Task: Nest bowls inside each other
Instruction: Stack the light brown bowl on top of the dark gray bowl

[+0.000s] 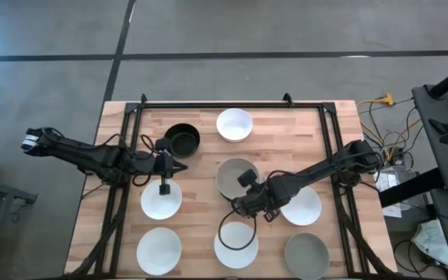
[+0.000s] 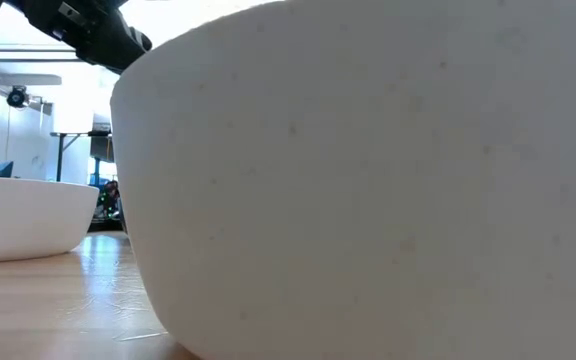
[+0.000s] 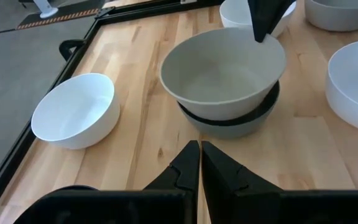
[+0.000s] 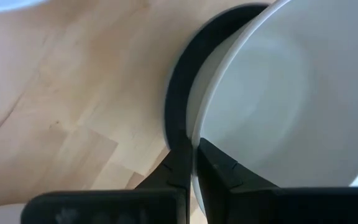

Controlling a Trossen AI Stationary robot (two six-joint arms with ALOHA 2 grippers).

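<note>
Grey bowl (image 4: 278, 93) rim is pinched in the right gripper (image 4: 194, 152), held over a dark bowl (image 4: 185, 81) near the table's (image 1: 201, 175) middle, apparently ready to nest. Left gripper (image 3: 200, 163) waits with fingers together and empty, facing the pair still being nested.

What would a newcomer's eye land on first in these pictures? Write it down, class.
The right gripper pinches the rim of a grey bowl near the middle of the table; that bowl sits tilted inside a darker bowl. In the low view, one white bowl fills nearly the whole picture.
</note>
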